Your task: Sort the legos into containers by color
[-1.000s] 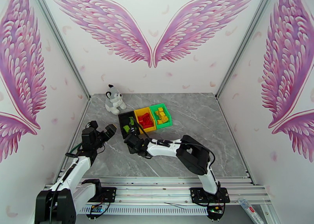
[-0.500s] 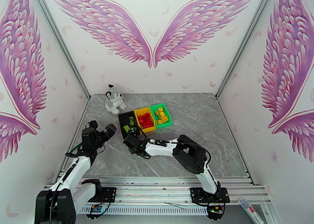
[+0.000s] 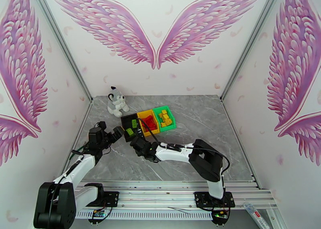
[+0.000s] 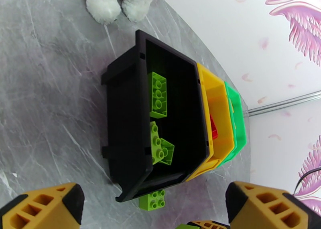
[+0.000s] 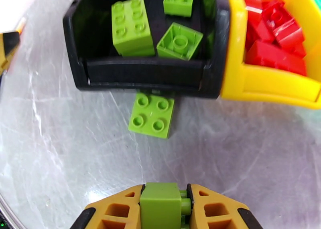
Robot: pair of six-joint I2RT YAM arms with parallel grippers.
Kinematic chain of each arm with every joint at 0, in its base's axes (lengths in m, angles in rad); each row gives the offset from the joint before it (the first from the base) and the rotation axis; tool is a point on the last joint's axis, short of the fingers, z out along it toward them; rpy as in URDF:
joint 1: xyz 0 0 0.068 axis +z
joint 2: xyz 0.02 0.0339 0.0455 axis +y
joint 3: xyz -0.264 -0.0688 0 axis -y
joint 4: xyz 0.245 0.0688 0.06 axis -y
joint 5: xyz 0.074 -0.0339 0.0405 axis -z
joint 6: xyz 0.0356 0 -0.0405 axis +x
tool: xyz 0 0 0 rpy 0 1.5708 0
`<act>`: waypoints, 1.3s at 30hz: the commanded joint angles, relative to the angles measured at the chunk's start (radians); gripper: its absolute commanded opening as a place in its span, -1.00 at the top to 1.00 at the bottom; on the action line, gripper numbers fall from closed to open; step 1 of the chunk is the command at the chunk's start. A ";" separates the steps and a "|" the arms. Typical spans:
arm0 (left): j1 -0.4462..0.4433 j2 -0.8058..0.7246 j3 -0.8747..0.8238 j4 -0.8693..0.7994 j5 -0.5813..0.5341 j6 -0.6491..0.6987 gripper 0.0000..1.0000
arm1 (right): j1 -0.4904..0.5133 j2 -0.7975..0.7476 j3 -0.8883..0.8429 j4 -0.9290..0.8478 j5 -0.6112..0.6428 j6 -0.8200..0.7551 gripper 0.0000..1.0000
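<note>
The grey marble surface (image 3: pixel 208 145) carries everything. A grey-white plush (image 3: pixel 116 102) sits at its far left, just beyond the bins.

3 bins stand in a touching row: the black bin (image 3: pixel 125 122) on the left, the yellow bin (image 5: pixel 265 83) in the middle, the green bin (image 3: pixel 171 117) on the right.

The left hand (image 3: pixel 117 134) hovers above the surface just left of the black bin. It is released, and its yellow fingers (image 4: pixel 44 205) are spread wide with nothing between them. The right hand (image 3: pixel 135 143) sits low in front of the black bin, clenched on a held brick (image 5: pixel 160 203). This brick is green and fills the gap between the fingers.

The yellow bin holds a heap of red bricks (image 5: pixel 273 37). The green bin holds yellow bricks (image 3: pixel 164 118). The black bin holds 3 green bricks (image 5: pixel 132 27), 2 of them tipped over with their hollow undersides showing.

A loose brick (image 5: pixel 152 115), green with 4 studs, lies flat and studs-up on the surface. It lies against or just beside the black bin's near wall, between that bin and the right hand.
</note>
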 commanded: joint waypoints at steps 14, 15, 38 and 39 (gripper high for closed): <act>0.143 -0.291 -0.058 -0.096 -0.084 -0.030 -0.98 | -0.077 0.143 0.427 -0.156 0.053 -0.103 0.50; 0.153 -0.287 -0.062 -0.092 -0.073 -0.035 -0.97 | -0.082 0.160 0.455 -0.161 0.052 -0.107 0.49; 0.171 -0.125 -0.066 0.023 0.039 -0.076 -0.97 | -0.134 0.367 0.809 -0.313 0.001 -0.126 -0.07; 0.171 -0.126 -0.065 0.023 0.039 -0.076 -0.97 | -0.135 0.361 0.808 -0.316 0.000 -0.127 -0.09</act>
